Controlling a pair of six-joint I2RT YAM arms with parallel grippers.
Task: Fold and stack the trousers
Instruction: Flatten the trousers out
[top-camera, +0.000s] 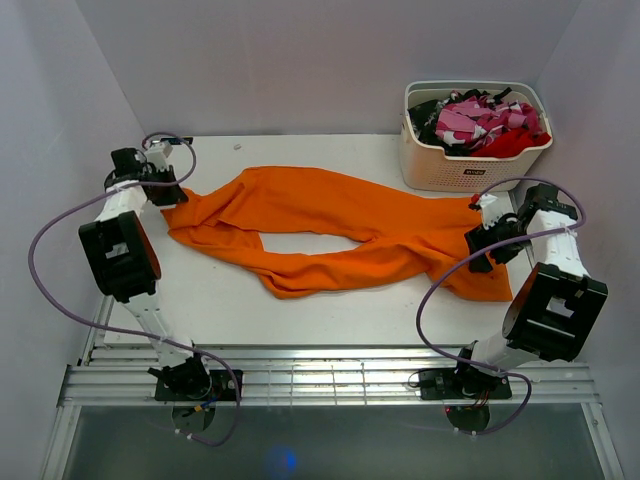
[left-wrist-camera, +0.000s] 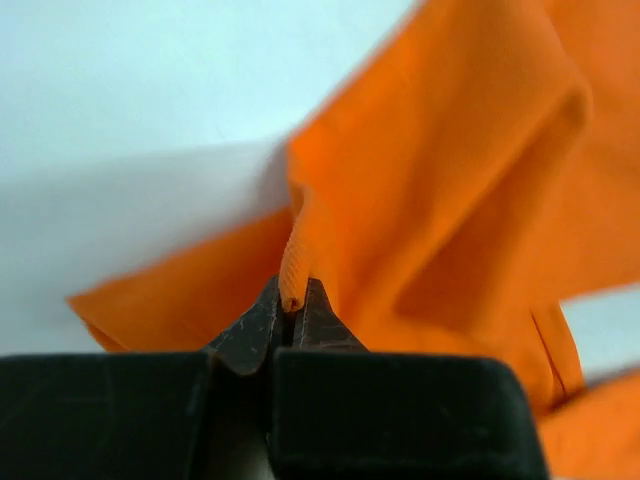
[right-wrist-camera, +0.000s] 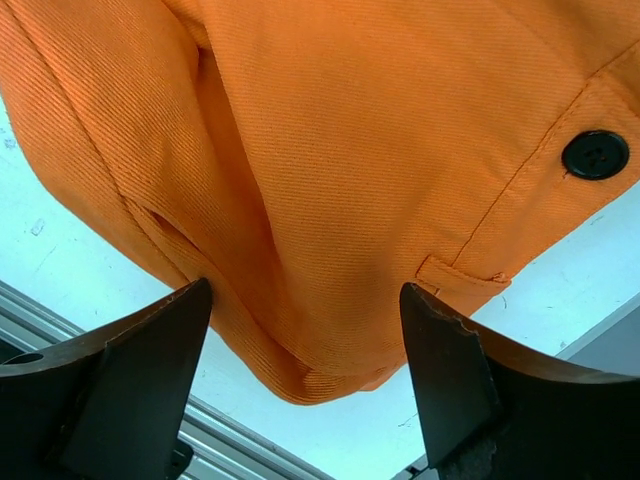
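I see the trousers (top-camera: 330, 225) spread mid-frame; white table (top-camera: 300, 315) shows below them. My left gripper (left-wrist-camera: 291, 305) pinches their edge, and my right gripper (right-wrist-camera: 305, 290) gapes astride the waistband. A basket (top-camera: 470, 165) stands upper right.

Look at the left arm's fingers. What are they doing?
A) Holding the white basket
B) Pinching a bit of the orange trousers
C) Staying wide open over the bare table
B: in the left wrist view the left fingers are closed together, with a ridge of the orange trousers pinched between their tips.
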